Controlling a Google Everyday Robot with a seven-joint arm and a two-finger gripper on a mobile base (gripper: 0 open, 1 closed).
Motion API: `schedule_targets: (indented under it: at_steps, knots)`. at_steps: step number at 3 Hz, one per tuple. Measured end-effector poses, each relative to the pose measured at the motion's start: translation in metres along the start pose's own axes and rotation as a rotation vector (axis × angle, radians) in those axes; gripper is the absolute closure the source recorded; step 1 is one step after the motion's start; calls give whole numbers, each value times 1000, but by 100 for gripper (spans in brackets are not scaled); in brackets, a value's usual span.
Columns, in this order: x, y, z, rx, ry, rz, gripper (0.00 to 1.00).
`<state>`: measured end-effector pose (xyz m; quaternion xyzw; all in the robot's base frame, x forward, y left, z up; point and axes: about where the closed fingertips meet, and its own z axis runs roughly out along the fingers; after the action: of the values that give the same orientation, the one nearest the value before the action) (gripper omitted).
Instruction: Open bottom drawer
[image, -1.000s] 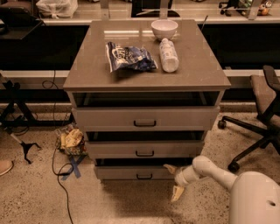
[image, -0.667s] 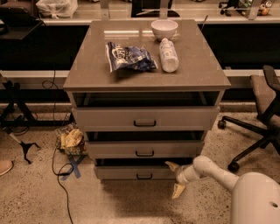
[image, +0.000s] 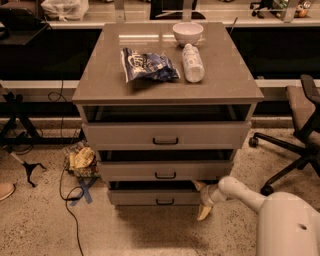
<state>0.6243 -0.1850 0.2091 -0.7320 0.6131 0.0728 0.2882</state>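
Note:
The bottom drawer (image: 145, 197) is the lowest of three on the grey-taupe cabinet (image: 165, 85), with a small dark bar handle (image: 165, 202) at its centre. A dark gap shows above its front. My gripper (image: 201, 199) is at the drawer's right end, near the floor, on my white arm (image: 240, 192) that reaches in from the lower right. Its two yellowish fingers are spread, one at the top right corner of the drawer front and one lower by the floor. Nothing is held between them.
The middle drawer (image: 165, 170) and top drawer (image: 165, 135) sit above. On the cabinet top are a white bowl (image: 188, 33), a white bottle (image: 193, 62) and a chip bag (image: 147, 65). An office chair (image: 300, 130) stands right. A crumpled bag (image: 82, 161) and cables lie left.
The gripper has shifted slightly up and right toward the bottom drawer's right end. The drawers have not visibly moved.

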Motion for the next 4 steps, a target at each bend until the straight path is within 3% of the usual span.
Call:
schedule_targets:
  at_steps: [1, 3, 4]
  knots:
    - [17, 3, 17, -47, 60, 32, 0]
    - [35, 19, 40, -119, 88, 91, 41]
    - [34, 18, 37, -119, 88, 91, 65]
